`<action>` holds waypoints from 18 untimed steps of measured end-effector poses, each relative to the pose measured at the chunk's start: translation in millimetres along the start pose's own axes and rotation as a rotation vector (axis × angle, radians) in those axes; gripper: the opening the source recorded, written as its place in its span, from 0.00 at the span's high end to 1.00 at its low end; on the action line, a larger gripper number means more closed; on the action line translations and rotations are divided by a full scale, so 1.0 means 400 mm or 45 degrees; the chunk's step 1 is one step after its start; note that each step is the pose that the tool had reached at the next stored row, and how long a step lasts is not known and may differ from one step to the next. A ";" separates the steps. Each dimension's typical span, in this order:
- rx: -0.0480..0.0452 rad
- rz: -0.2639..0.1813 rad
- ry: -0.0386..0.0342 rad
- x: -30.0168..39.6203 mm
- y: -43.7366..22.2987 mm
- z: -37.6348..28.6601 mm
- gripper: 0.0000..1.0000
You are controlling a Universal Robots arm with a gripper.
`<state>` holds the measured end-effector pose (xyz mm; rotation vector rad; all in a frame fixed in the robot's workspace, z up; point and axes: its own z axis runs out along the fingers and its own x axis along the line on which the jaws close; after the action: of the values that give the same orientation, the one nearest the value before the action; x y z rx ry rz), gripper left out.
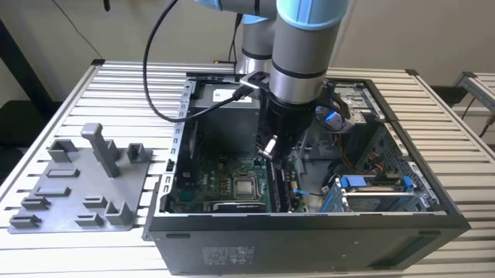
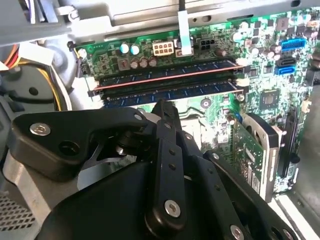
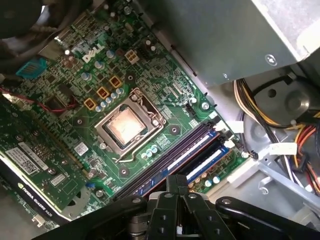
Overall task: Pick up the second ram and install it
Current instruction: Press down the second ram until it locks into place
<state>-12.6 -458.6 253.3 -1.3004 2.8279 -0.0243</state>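
My gripper (image 1: 267, 153) reaches down inside the open computer case (image 1: 433, 191), just above the motherboard's memory slots. Its black fingers look shut, and nothing shows between them in either wrist view. The second ram (image 2: 200, 75), a long dark stick, stands on edge in the slot bank between the white end clips. In the second wrist view my gripper (image 2: 162, 104) hovers over the blue slot beside the stick. In the first wrist view my gripper (image 3: 176, 179) sits close to the near end of the second ram (image 3: 172, 162). In the exterior view the slots (image 1: 283, 185) lie right under the fingers.
A grey holder tray (image 1: 77, 191) with upright blocks lies at the exterior view's left on the slatted table. Inside the case are the processor socket (image 3: 125, 125), a graphics card (image 3: 35, 165), yellow and orange cables (image 3: 300, 135), and a drive cage (image 1: 379, 194).
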 end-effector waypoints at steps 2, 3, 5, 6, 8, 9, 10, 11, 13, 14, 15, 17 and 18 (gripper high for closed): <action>-0.009 -0.023 -0.0042 0.000 0.000 0.000 0.89; -0.013 -0.034 -0.0056 0.000 0.000 0.000 0.89; -0.016 -0.064 -0.0055 0.000 0.000 0.002 0.89; -0.016 -0.082 -0.0062 0.000 0.000 0.003 0.89; -0.018 -0.115 -0.0073 0.000 0.001 0.003 0.89; -0.019 -0.131 -0.0086 0.000 0.001 0.004 0.89; -0.021 -0.146 -0.0113 0.001 0.001 0.004 0.89; -0.024 -0.160 -0.0148 0.001 0.001 0.005 0.89; -0.031 -0.189 -0.0240 0.001 0.001 0.007 0.89; -0.034 -0.202 -0.0279 0.001 0.001 0.007 0.89; -0.035 -0.212 -0.0289 0.001 0.001 0.007 0.89; -0.036 -0.224 -0.0295 0.001 0.001 0.009 0.89; -0.036 -0.228 -0.0293 0.001 0.001 0.009 0.89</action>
<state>-13.1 -458.6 249.8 -1.5446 2.6934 0.0262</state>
